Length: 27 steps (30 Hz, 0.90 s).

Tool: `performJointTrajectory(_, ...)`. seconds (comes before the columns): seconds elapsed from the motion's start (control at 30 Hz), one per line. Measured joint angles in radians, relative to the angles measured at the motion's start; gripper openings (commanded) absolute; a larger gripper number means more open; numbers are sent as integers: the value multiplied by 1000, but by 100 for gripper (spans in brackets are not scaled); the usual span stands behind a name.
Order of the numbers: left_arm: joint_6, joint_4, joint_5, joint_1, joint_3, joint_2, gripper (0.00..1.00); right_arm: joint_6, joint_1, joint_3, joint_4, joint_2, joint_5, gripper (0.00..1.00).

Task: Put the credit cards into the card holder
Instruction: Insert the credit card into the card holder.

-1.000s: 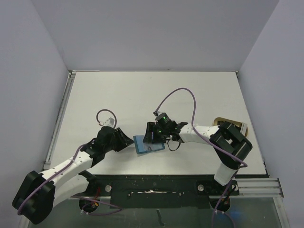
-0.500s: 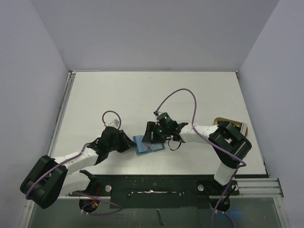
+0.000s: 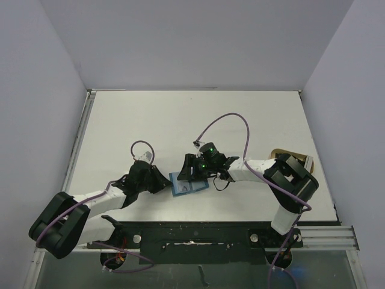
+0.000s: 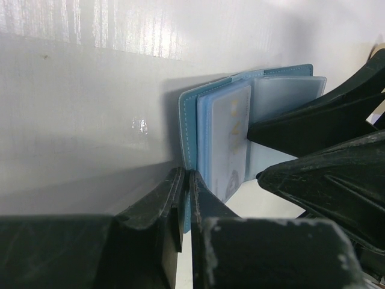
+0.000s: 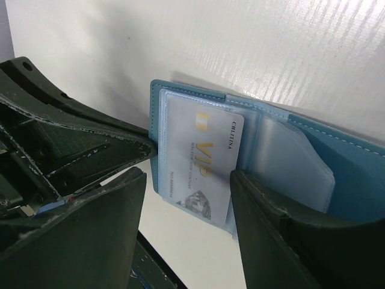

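Since 1 second ago the left arm has reached in, closing the gap to the holder (image 3: 187, 186). The holder lies open near the front middle of the tabletop (image 3: 150, 120), between the 2 arms. Its teal cover is grained like leather with pale stitching along the edge, and inside are soft, cloudy plastic sleeves (image 5: 289, 159). A stiff, glossy card (image 5: 201, 156) printed "VIP" sits partly in the leftmost sleeve.

The left pincer (image 4: 185, 176) is clenched on the cover's left edge, probably to pin the light holder so it cannot slide while the card is pushed. The right pincer (image 5: 189, 174) is released, its 2 black fingers spread to either side of the card and low over it, 1 tip against the card's edge. My guess is that it is nudging the card deeper. The limp sleeve could buckle under that.
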Motion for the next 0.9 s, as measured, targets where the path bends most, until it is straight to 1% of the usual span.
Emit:
performJointTrajectory(0.37,21,23,12,0,0,14,3,14,0,0,42,11,-27,58)
performJointTrajectory(0.53,21,29,16,0,0,18,7,14,0,0,45,16,-29,58)
performJointTrajectory(0.9,39,30,15,5,3,19,8,-14,2,1,-64,-22,64,59)
